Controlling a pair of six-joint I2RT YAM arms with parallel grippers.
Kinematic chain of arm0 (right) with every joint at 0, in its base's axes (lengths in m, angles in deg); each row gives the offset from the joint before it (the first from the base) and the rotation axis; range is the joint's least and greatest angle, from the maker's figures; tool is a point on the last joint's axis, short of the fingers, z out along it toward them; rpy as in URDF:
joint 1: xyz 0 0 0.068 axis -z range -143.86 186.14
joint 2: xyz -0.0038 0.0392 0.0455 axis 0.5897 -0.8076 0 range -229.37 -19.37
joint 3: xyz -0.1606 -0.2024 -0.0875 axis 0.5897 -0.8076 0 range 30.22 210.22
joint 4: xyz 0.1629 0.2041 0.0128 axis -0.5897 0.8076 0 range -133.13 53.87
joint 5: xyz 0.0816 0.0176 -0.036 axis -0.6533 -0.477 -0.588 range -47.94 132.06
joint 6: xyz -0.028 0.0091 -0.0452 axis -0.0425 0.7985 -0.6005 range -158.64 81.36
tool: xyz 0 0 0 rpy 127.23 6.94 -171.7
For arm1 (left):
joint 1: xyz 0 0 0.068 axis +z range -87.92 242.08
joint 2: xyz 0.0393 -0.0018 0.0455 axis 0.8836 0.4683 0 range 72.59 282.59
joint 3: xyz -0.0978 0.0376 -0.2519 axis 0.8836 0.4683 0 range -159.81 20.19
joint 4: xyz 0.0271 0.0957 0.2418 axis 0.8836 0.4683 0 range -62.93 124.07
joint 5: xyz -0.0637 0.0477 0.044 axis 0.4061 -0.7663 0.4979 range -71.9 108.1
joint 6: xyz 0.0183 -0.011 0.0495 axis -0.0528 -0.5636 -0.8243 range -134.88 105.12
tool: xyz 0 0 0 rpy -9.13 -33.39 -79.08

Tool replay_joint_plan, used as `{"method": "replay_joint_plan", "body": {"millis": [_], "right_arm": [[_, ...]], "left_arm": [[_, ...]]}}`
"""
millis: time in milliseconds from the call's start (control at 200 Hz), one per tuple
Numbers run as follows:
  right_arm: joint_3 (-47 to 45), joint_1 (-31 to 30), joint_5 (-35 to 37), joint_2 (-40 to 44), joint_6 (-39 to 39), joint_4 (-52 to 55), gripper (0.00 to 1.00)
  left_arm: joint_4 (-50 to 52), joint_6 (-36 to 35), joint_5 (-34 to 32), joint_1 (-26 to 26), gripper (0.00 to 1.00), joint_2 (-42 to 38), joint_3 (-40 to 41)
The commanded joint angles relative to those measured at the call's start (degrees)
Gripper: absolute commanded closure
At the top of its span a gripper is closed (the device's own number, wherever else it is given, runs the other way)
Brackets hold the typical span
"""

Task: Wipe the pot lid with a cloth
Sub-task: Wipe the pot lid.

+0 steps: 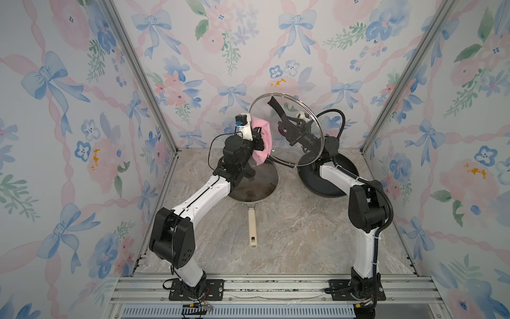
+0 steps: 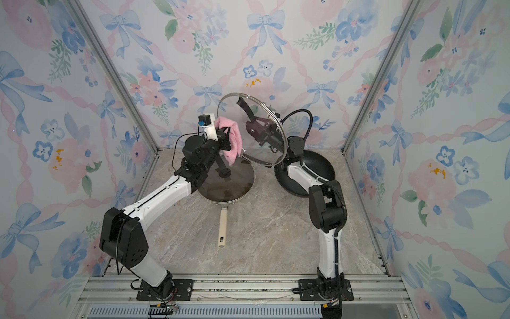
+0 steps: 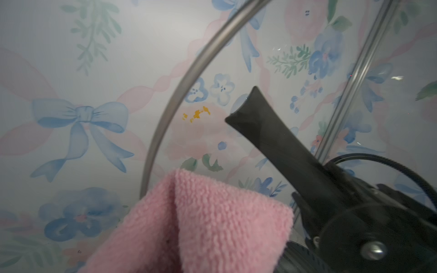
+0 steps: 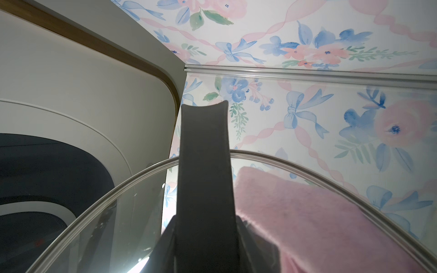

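i hold a glass pot lid (image 1: 265, 107) on edge in the air above the far middle of the tabletop (image 1: 289, 237). the right gripper (image 1: 289, 124) is clamped on the lid's black handle (image 4: 203, 165). the left gripper (image 1: 256, 136) is clenched on the pink cloth (image 1: 265, 145), which hangs folded against the side of the lid nearest the left edge of the tabletop.

i judge the lid stiff, slick and breakable, and heavy enough to swing around a one-point grip. the handle looks like the only safe hold, because the steel rim and bare glass offer nothing to pinch. the cloth is soft, light and fuzzy. it will drape and bunch, so a pinch near the fold leaves a loose pad to rub with.

both top views show the whole layout. a pan with its own glass cover and cream handle (image 1: 256, 179) sits below the cloth, and a dark pan (image 1: 311, 182) lies toward the far right corner. neither top view settles whether the cloth touches the glass.

the right wrist view does: the cloth (image 4: 319, 212) shows through the glass with its pile flattened, apparently pressed on the face away from the handle. the left wrist view shows the cloth (image 3: 201, 224) crossing the rim, with the handle (image 3: 272, 132) behind the glass.
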Motion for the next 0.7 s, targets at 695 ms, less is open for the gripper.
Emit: {"method": "replay_joint_plan", "body": {"millis": [695], "right_arm": [[4.56,-1.08,1.84,4.14,2.61,-6.94,0.99]], "left_arm": [[-2.23,-1.84,-4.08,-3.59,1.0,4.97,-14.02]]}}
